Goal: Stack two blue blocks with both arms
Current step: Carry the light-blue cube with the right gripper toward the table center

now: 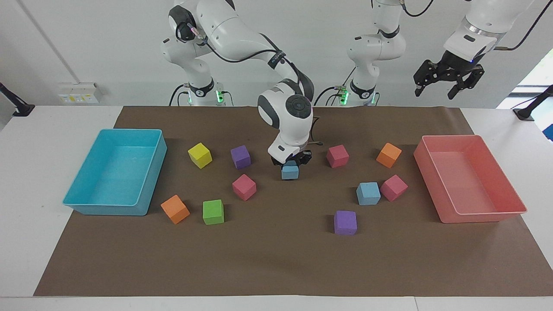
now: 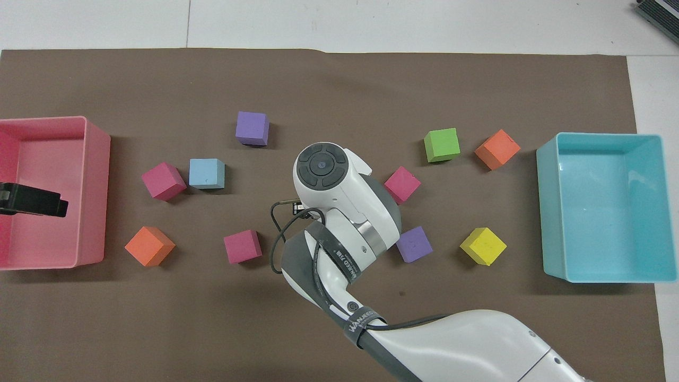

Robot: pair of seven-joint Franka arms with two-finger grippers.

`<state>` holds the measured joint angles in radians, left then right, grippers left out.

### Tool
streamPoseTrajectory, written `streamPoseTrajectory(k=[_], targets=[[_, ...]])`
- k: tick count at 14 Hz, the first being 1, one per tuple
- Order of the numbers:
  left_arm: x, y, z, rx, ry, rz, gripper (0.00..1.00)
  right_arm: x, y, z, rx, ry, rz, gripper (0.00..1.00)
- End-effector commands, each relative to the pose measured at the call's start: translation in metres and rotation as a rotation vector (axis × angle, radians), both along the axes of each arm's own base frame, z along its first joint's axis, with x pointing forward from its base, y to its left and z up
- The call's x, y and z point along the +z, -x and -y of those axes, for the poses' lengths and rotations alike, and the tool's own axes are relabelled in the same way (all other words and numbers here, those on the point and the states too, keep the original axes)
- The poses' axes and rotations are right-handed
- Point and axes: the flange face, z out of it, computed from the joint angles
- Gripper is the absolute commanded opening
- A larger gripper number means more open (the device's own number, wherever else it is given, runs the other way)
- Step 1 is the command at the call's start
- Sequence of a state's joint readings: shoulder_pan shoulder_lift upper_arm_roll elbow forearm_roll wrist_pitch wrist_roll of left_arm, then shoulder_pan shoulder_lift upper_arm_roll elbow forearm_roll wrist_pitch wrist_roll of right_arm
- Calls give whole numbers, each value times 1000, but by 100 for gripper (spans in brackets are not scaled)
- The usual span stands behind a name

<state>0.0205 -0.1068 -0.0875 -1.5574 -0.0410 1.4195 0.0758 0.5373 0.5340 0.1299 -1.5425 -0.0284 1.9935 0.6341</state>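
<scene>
- I'm running both arms remotely; brown mat covers most of the table, w/ white margin showing at each end.
- Turquoise tray sits at the right arm's end of the mat, pink tray at the left arm's end; both hug the mat's short edges.
- Widest open room: the strip of mat farther from the robots than all the cubes, plus the strip nearest the robots' bases.
- Right claw is low over mid-mat, gripping a held blue block from above (its underside looks just off the mat or barely on it, can't tell which).
- In the overhead view the right arm's wrist covers that block entirely.
- Around it: purple cube and pink cube toward the right arm's end, another pink cube toward the left arm's end; clear gaps to each.
- Second blue block rests on the mat toward the left arm's end, farther from the robots than the held one, touching or just beside a pink cube; well apart from the right claw.
- A purple cube lies near it, farther still from the robots.
- Left claw waits high over the pink tray's end, fingers spread, nothing in them.
</scene>
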Motion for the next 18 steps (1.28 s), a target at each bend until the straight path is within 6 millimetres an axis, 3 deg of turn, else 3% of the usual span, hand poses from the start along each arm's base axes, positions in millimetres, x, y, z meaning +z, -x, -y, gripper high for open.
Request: streamPoseTrajectory(k=[1,8,9,12,17,18], targets=[[-1,1,-3,9,-9,-7,100,-7,-1,-9,-3,3,22,17],[-1,1,-3,9,-8,-5,100,-21,2,-6,-3,-3,25,26],[-1,1,-2,7,-9,-7,100,-21,2,-6,-3,-2,26,33],[-1,1,-2,9,-8,-5,100,-20,1,-6,-7,-5,29,76],[-3,2,-9,28,-9,-13,100,-5,1,-8,-9,-17,33,81],[-4,-1,-7,23,-9,-1,100,10,0,-4,-18,-27,42,81]])
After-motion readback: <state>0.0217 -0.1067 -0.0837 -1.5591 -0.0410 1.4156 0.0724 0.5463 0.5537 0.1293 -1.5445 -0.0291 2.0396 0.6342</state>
